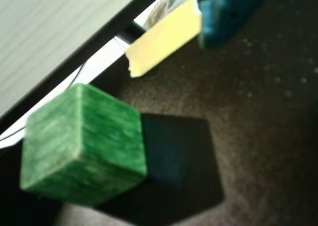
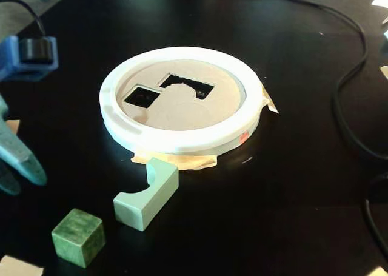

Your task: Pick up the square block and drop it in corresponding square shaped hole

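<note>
- green cube (image 2: 78,236) sits on the table, below-left of the white ring (image 2: 182,144), untouched
- gripper (image 2: 18,161) holds nothing, jaw gap hard to tell
- straddle flat faces squarely before closing

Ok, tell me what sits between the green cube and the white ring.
In the fixed view, the pale green notched block lies between the green cube and the white ring, just off the tape at the ring's near edge.
</note>
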`<state>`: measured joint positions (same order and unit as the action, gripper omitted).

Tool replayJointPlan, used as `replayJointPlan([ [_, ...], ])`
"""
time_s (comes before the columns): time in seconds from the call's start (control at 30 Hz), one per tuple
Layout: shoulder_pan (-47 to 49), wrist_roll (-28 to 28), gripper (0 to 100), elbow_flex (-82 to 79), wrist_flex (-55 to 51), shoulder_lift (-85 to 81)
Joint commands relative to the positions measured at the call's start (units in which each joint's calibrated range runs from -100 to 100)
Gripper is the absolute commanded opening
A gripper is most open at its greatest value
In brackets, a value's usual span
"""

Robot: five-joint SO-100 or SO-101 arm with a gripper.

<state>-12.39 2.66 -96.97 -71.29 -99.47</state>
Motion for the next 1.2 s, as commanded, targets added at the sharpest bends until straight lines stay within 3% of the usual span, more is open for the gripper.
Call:
replayJointPlan([
  [0.0, -0.8, -0.1, 70, 0.2, 0.7, -0.5],
  [1.17, -0.8, -0.1, 71, 0.3, 0.7, -0.5],
])
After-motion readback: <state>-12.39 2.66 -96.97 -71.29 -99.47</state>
